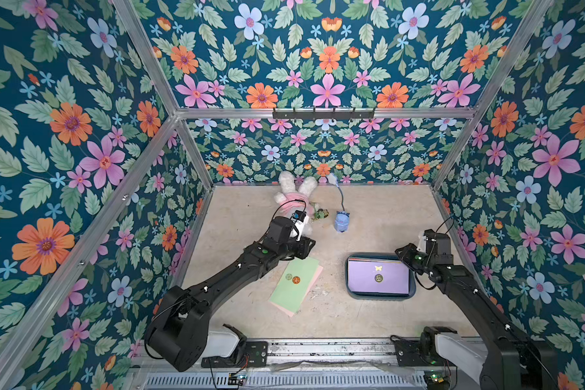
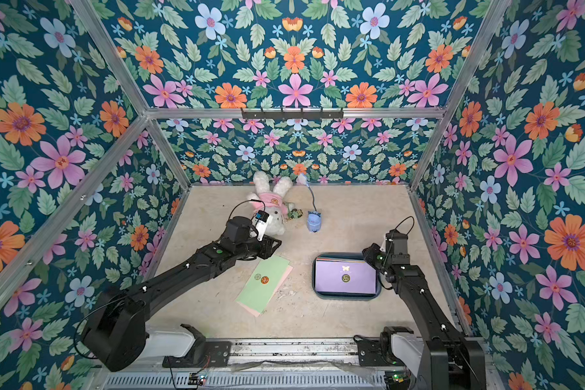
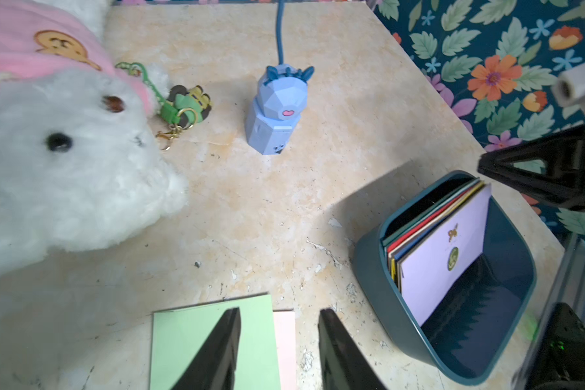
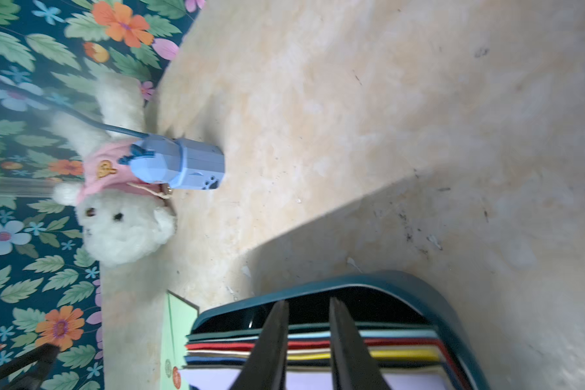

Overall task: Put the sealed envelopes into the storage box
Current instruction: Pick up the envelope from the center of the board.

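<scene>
- On the beige, marbled tabletop (image 1: 368, 216), scuffed and speckled in places, everything sits inside a booth of dark blue floral wallpaper (image 1: 328, 67) framed with aluminium bars (image 1: 156, 71).
- Near the right arm stands a shallow dark teal plastic storage box (image 1: 379, 297) with rounded corners.
- Inside it a stack of coloured envelopes (image 4: 402, 344) leans on edge against the far wall, showing teal, red, cream, yellow and navy edges. A lilac paper envelope (image 1: 379, 275) faces out in front, with a butterfly sticker and a round seal.
- Outside the box, well to its left, a pale green paper envelope (image 1: 293, 283) with two round seals lies flat on a pink envelope (image 3: 284, 344).
- The left pincer (image 3: 279, 310) hangs over the green envelope's far end, its jaws parted and grasping nothing.
- The right pincer (image 4: 308, 300) hovers over the stack's top edges, its jaws slightly parted and empty.
- At the back lie a white plush bunny in a pink top (image 1: 296, 194), a green keychain (image 1: 321, 214) and a small light-blue toy figure (image 1: 341, 223).
</scene>
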Controlling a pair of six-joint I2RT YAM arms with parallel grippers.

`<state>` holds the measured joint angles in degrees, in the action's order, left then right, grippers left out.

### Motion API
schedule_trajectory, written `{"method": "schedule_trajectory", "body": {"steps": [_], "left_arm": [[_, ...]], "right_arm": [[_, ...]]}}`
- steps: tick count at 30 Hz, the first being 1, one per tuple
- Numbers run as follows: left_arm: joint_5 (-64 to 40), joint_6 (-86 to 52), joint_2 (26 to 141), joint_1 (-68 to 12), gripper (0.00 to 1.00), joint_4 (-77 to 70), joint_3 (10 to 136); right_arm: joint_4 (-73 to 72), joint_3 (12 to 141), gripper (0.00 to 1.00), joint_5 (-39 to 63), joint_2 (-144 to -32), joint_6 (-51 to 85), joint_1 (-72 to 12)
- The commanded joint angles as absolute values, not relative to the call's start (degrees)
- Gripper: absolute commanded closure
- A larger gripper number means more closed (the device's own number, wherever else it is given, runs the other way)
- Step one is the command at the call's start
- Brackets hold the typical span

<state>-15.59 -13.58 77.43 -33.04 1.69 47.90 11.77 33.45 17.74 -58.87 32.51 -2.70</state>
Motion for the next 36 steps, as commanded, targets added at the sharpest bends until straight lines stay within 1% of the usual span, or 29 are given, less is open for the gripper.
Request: {"method": "schedule_trajectory", "body": {"steps": [1, 3, 6, 10, 13, 16, 18, 20, 22, 25, 30, 36], "left_arm": [[-12.29, -18.00, 77.47, -30.78, 0.55, 0.78, 45.96], [-13.54, -20.90, 77.13, -28.55, 0.55, -0.89, 43.49], [-16.65, -24.71, 76.33, -25.49, 0.55, -4.66, 39.01], [-16.01, -27.49, 75.98, -23.59, 0.57, -3.90, 36.25], [-17.73, -29.54, 75.76, -22.31, 0.62, -5.17, 33.49], [-20.09, -30.95, 75.74, -21.56, 0.73, -6.81, 31.18], [-20.48, -31.66, 75.58, -21.45, 0.77, -7.28, 30.06], [-20.50, -31.88, 75.52, -21.45, 0.77, -7.08, 29.21], [-20.70, -31.90, 76.33, -21.45, 0.79, -6.77, 28.59], [-20.97, -31.98, 77.38, -21.45, 0.81, -7.02, 27.71], [-18.99, -31.56, 77.29, -21.47, 0.82, -6.33, 27.34], [-19.51, -31.73, 79.68, -21.45, 0.83, -6.77, 27.21]], "right_arm": [[12.48, 35.38, 0.73, 19.94, -57.25, 35.77, -4.15], [12.83, 36.52, 0.73, 18.61, -56.82, 37.79, -8.74], [10.62, 37.41, 0.72, 14.37, -57.62, 42.51, -19.74], [5.22, 39.40, 0.69, 9.86, -63.82, 48.07, -34.68], [2.02, 43.13, 0.67, 7.23, -71.47, 50.17, -43.58], [-0.94, 47.91, 0.66, 7.74, -80.42, 51.24, -49.17], [-1.24, 52.00, 0.65, 7.45, -86.05, 50.96, -51.71], [-0.62, 55.85, 0.64, 6.71, -91.30, 50.49, -53.44], [0.83, 59.40, 0.64, 7.32, -97.04, 51.30, -53.78], [1.60, 61.92, 0.64, 7.58, -101.84, 52.03, -54.16], [2.73, 62.63, 0.63, 7.05, -104.85, 51.70, -54.32], [3.78, 61.54, 0.62, 7.14, -106.22, 52.21, -54.32]]}}
